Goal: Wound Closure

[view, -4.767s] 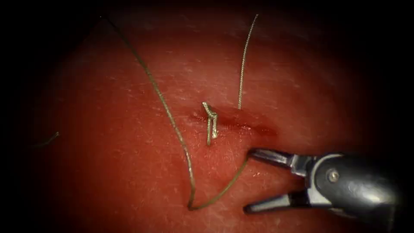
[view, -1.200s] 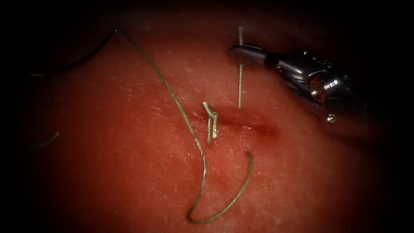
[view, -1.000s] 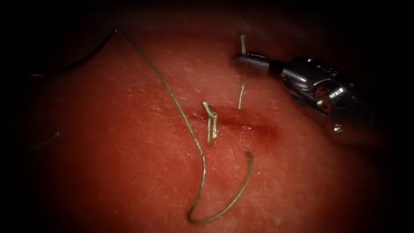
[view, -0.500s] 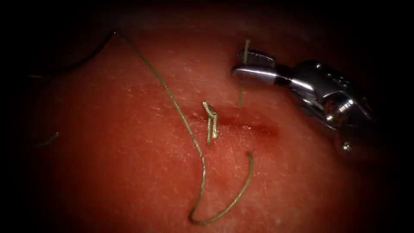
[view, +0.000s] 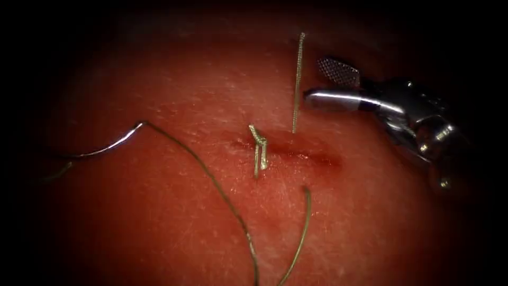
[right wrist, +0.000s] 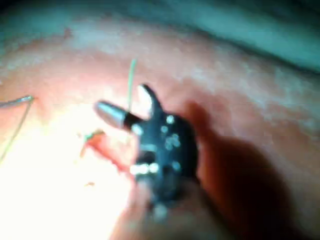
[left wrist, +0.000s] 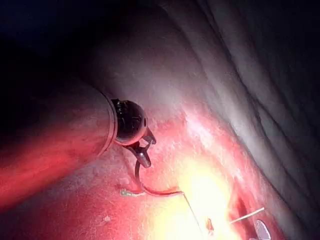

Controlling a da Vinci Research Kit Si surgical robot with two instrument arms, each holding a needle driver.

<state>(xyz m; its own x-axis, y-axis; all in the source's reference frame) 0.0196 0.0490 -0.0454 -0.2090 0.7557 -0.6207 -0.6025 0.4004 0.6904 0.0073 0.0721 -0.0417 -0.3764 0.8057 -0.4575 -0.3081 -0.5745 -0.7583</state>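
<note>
1. Two end effectors are at work. The right end effector [view: 316, 79], upper right of the endoscope frame, is open and holds nothing. The upright tail [view: 297, 79] stands just left of its tips.
2. It was open around that tail half a second ago and has since moved off to the right.
3. The left end effector [left wrist: 142, 156] is closed on the needle [left wrist: 150, 192] near the end away from the thread.
4. The needle [view: 108, 144] is at middle left, well left of the cut [view: 307, 154] and out of the tissue [view: 174, 95]. It sits lower than before.
5. The thread [view: 211, 180] runs from it to lower centre, and its loop has slid further down. An earlier knot [view: 258, 148] sits at the cut's left end.
6. Judged step: the stitch is placed and thread is being drawn through, leaving a short tail.
7. Any regrasp of the tail calls for a gentle close, without dragging it out.
</note>
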